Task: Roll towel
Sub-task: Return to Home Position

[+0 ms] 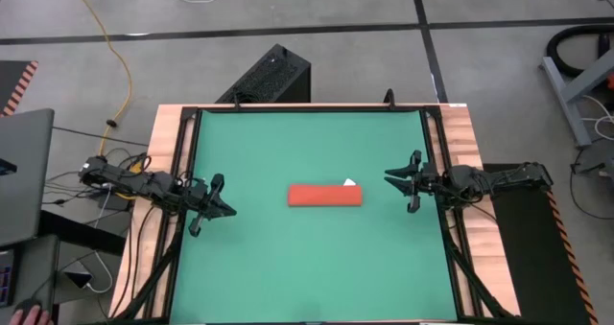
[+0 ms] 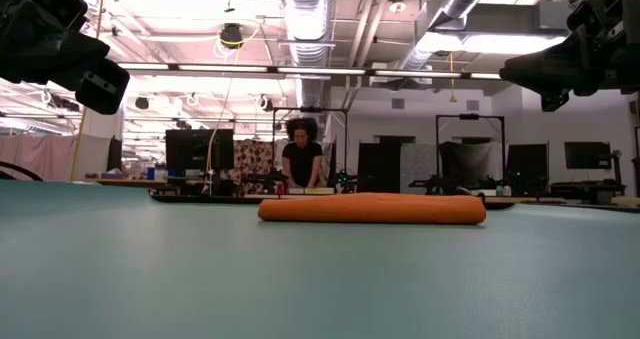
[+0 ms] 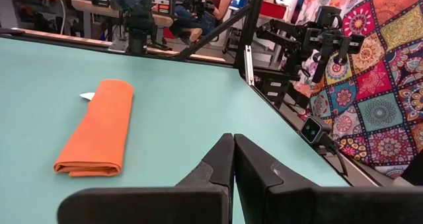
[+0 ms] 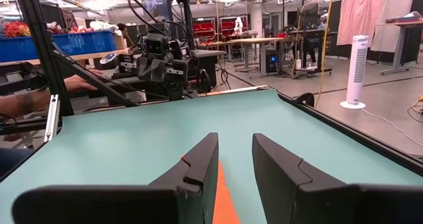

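The orange-red towel (image 1: 326,196) lies as a long, narrow, flattened roll on the middle of the green mat (image 1: 288,277), its length running left to right. A small white tag (image 1: 350,182) sticks out at its far right corner. The low view shows the towel (image 2: 372,209) as a low tube resting along its whole length. My left gripper (image 1: 231,210) hovers shut at the mat's left edge, well clear of the towel (image 3: 96,128). My right gripper (image 4: 234,141) hovers open at the right edge (image 1: 391,178), nothing between its fingers, the towel's end (image 4: 225,204) in front of it.
A black box (image 1: 273,76) stands beyond the table's far edge. The mat sits in a black frame on a wooden top (image 1: 460,133). A laptop (image 1: 24,172) and cables lie off the left side. A person (image 2: 302,154) stands in the room behind; a forearm (image 4: 39,98) shows past the left edge.
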